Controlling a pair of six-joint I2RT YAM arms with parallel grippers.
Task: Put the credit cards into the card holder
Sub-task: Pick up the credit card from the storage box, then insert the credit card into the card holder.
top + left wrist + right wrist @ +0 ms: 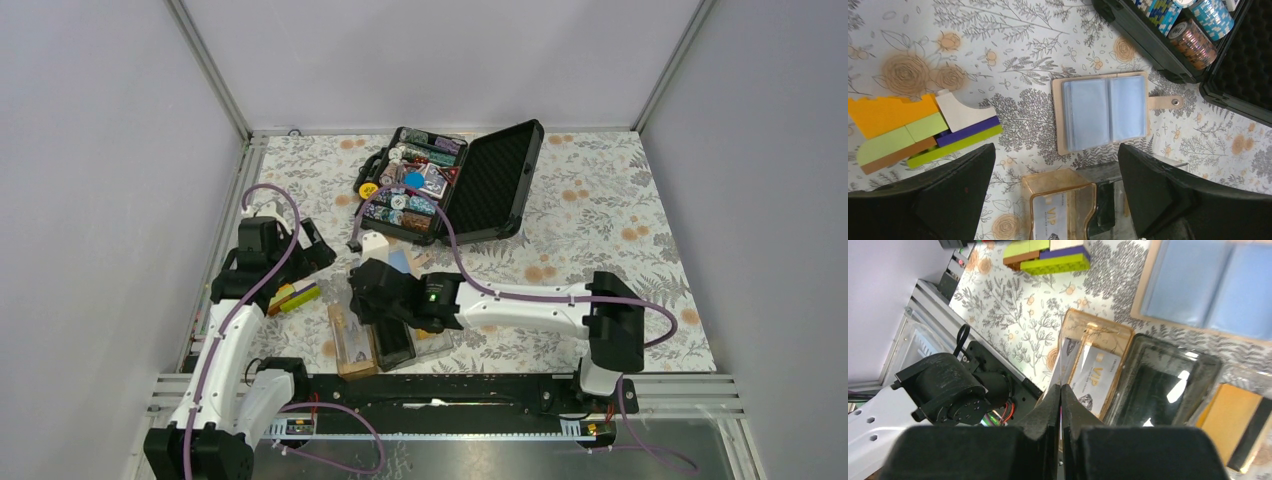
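We are looking down on a flower-printed table [620, 230] where three boxes are sitting at 6 o'clock, close to the near edge, one brown, one dark and one clear, lying side by side. The right gripper [1061, 390] is reaching in from 3 o'clock and hovering over the brown box. Its fingers are pressing together on a thin pale credit card [1063, 360] that we are seeing almost edge-on, with its far end in the air above the brown box. A white VIP card [1098, 377] is lying flat in that same box, and a gold-orange card [1235, 427] with a black stripe is resting in the clear one. The left gripper [1055, 156] is hanging at 9 o'clock of the holder with its fingers spread wide and holding nothing. Below it the tan card holder is lying open, showing blue sleeves. A stack of coloured blocks [923, 130] is sitting at the card holder's 9 o'clock, and an open black chip case [450, 180] is standing at the table's 12 o'clock.
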